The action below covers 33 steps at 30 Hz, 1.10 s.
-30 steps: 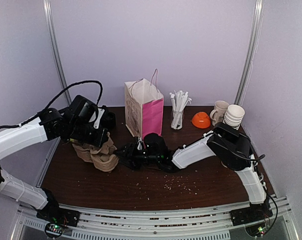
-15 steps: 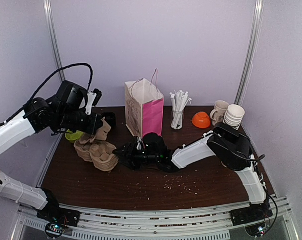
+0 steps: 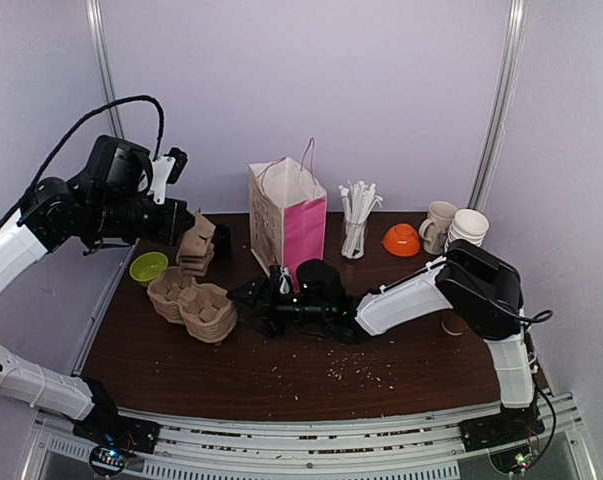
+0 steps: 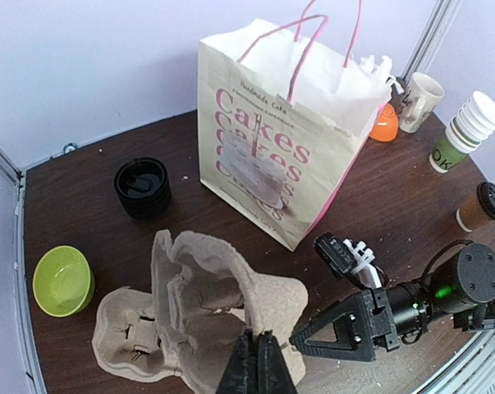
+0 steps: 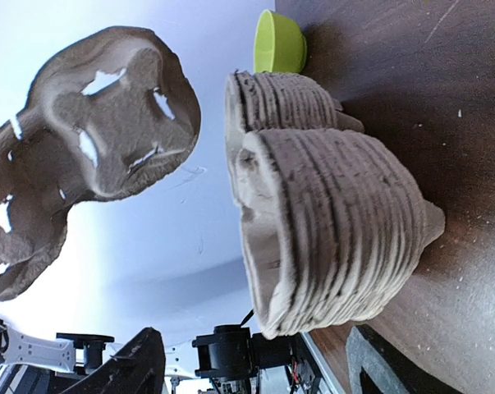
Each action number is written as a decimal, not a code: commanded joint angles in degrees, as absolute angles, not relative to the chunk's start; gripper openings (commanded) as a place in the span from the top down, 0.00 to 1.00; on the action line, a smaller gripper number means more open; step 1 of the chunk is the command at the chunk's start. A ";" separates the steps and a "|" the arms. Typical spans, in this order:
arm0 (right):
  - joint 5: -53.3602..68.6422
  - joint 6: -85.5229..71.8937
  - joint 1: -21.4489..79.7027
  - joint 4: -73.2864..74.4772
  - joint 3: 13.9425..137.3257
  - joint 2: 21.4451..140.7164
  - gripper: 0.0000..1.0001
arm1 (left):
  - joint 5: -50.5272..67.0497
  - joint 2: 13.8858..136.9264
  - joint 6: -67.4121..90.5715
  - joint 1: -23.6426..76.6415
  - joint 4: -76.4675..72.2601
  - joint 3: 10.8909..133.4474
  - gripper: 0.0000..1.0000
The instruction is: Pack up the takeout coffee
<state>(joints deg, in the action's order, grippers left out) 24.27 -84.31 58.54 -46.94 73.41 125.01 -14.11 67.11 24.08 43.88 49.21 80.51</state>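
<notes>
My left gripper (image 3: pixel 186 236) is shut on one edge of a brown pulp cup carrier (image 4: pixel 206 287) and holds it in the air, above and behind the stack of carriers (image 3: pixel 193 308) on the table. My right gripper (image 3: pixel 253 305) is open and held above the table, with the stack (image 5: pixel 329 222) just ahead of its spread jaws. The lifted carrier (image 5: pixel 91 131) hangs above. The takeout coffee (image 4: pixel 481 205), a brown cup with a black lid, stands at the right. In the top view my right arm mostly hides it. The pink-and-cream paper bag (image 3: pixel 286 215) stands open at the back.
A green bowl (image 3: pixel 148 267) lies left of the stack and a pile of black lids (image 4: pixel 142 187) lies behind it. At the back right are a glass of straws (image 3: pixel 356 225), an orange bowl (image 3: pixel 402 239), a beige mug (image 3: pixel 439 224) and stacked white cups (image 3: pixel 468 232). Crumbs dot the table.
My left gripper has lifted one carrier off the stack, up and back to the left. My right gripper stayed by the stack's right side while its elbow shifted right.
</notes>
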 commanded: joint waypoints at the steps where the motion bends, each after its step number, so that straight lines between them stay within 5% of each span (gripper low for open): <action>1: 23.73 -83.46 58.94 -49.60 69.01 117.61 0.21 | -12.68 66.81 23.40 43.95 50.10 86.08 1.00; 8: 23.78 -77.86 58.38 -46.43 54.04 101.07 0.19 | -1.26 66.83 18.94 43.95 47.96 90.14 1.00; 13: 16.63 -65.78 56.31 -27.31 44.34 81.47 0.19 | 9.35 66.61 17.45 46.65 43.62 88.40 1.00; 25: -8.89 -46.89 48.23 16.30 43.47 47.99 0.16 | -11.46 87.37 5.54 77.11 42.86 94.08 1.00; 33: -14.47 -41.74 46.69 26.24 48.67 44.11 0.14 | -22.49 102.72 -8.80 81.03 35.44 96.61 1.00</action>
<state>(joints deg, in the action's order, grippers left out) -9.34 -45.87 46.92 18.87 46.06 44.93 -14.63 100.07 0.82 81.58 42.48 94.45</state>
